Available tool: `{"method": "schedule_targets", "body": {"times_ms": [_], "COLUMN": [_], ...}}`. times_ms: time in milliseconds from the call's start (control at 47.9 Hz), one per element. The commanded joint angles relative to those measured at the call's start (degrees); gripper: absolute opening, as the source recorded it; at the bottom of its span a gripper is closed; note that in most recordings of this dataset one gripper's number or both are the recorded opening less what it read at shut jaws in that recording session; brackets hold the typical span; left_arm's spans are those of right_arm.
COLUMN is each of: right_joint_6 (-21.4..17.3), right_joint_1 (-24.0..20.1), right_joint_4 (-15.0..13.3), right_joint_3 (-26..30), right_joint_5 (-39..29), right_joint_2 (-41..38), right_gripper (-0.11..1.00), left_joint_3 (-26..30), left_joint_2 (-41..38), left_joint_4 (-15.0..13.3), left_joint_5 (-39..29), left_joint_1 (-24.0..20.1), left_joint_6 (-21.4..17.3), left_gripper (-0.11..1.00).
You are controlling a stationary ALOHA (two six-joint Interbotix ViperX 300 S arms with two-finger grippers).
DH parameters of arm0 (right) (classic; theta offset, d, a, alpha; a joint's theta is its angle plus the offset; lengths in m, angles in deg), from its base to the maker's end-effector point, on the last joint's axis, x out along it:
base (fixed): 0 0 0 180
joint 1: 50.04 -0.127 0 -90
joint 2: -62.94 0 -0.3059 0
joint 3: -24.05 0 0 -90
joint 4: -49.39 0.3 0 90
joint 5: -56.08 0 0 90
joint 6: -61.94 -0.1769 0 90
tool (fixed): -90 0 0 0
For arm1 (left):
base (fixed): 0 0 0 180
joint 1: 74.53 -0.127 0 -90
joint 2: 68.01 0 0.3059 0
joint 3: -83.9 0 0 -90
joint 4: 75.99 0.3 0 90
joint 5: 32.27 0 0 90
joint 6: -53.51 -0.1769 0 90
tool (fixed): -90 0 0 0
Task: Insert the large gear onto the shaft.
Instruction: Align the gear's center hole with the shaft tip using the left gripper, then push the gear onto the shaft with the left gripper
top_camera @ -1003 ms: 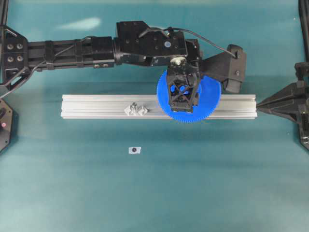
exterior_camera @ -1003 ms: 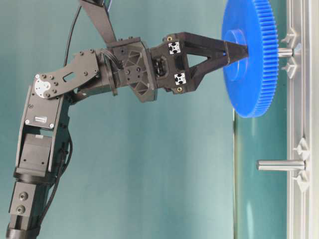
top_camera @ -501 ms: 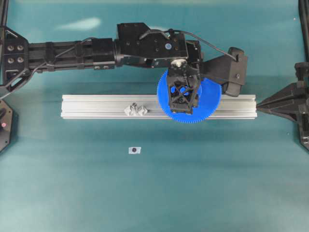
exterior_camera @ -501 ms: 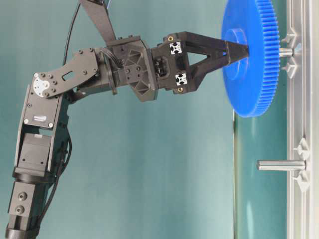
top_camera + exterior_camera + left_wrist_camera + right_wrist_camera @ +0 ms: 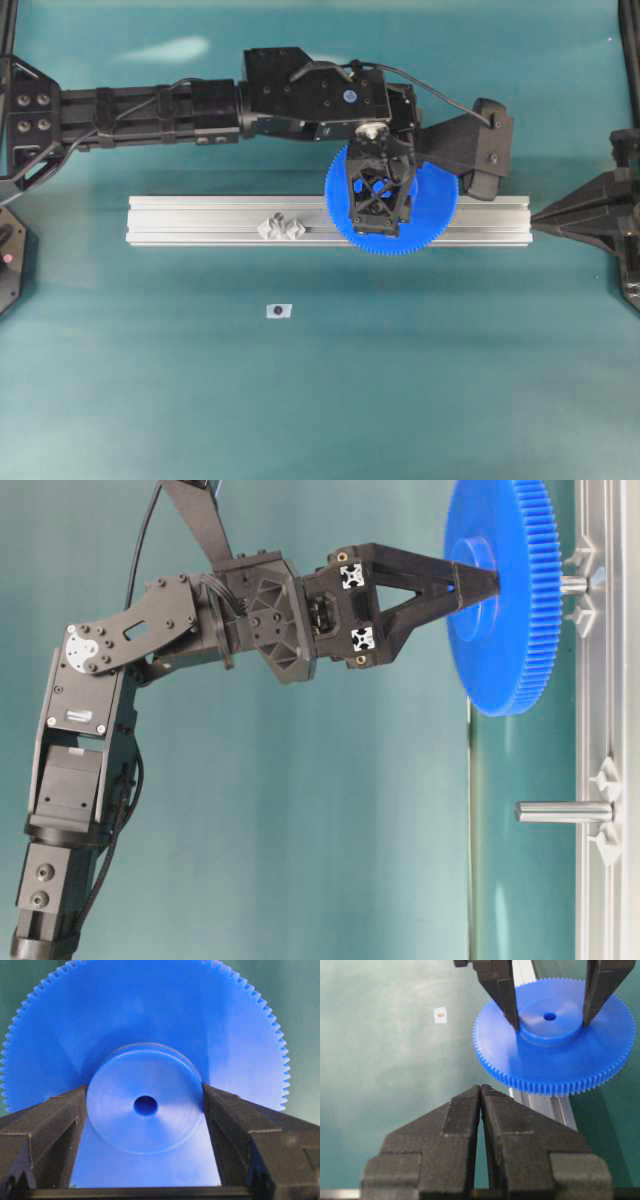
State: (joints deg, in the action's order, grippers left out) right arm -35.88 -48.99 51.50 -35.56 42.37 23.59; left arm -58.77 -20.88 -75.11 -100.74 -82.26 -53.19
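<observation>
Left gripper [image 5: 145,1110] pinches the gear [image 5: 150,1035] by its hub. Only the table-level view shows the shaft [image 5: 573,584] under the gear. Right gripper [image 5: 480,1105] pressed together.

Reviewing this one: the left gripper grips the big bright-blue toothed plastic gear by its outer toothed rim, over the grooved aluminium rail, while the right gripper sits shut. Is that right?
Not quite. The left gripper grips the big bright-blue toothed plastic gear by its raised round hub, not the toothed rim; the left wrist view shows the fingers flanking the hub. The rest holds: gear over the grooved aluminium rail, right gripper shut.

Left hand [image 5: 145,1110] spread wide; right hand [image 5: 481,1091] closed.
</observation>
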Motion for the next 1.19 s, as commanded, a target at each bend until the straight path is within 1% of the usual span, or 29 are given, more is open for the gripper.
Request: {"method": "schedule_targets", "body": {"times_ms": [0, 42, 104, 334, 564, 877, 1170], "right_joint_6": [-0.5, -0.5, -0.5, -0.5, -0.5, -0.5, -0.5], "right_joint_1": [0.0, 0.0, 0.0, 0.0, 0.0, 0.0, 0.0], "right_joint_4": [-0.1, 0.0, -0.1, -0.1, 0.0, 0.0, -0.1], "right_joint_3": [0.6, 0.6, 0.6, 0.6, 0.6, 0.6, 0.4], "right_joint_5": [0.2, 0.2, 0.2, 0.2, 0.2, 0.2, 0.2], "right_joint_2": [-0.4, -0.4, -0.4, -0.4, -0.4, -0.3, -0.1], "right_gripper": [0.12, 0.12, 0.12, 0.12, 0.12, 0.12, 0.12], "left_joint_3": [1.5, 1.8, 2.2, 4.0, 6.9, 7.3, 8.1], "left_joint_2": [1.0, 0.9, 0.9, 0.5, -0.4, -1.1, -1.1], "left_joint_4": [0.4, 0.4, 0.4, 0.4, 0.4, 0.4, 0.4], "left_joint_5": [-0.4, -0.6, -1.0, -2.0, -5.9, -6.0, -5.8], "left_joint_1": [-0.2, -0.2, -0.1, 0.1, 0.7, 1.8, 1.8], "left_joint_6": [0.1, 0.4, 0.3, 0.4, 0.3, 0.4, 0.4], "left_gripper": [0.82, 0.89, 0.93, 0.91, 0.91, 0.91, 0.91]}}
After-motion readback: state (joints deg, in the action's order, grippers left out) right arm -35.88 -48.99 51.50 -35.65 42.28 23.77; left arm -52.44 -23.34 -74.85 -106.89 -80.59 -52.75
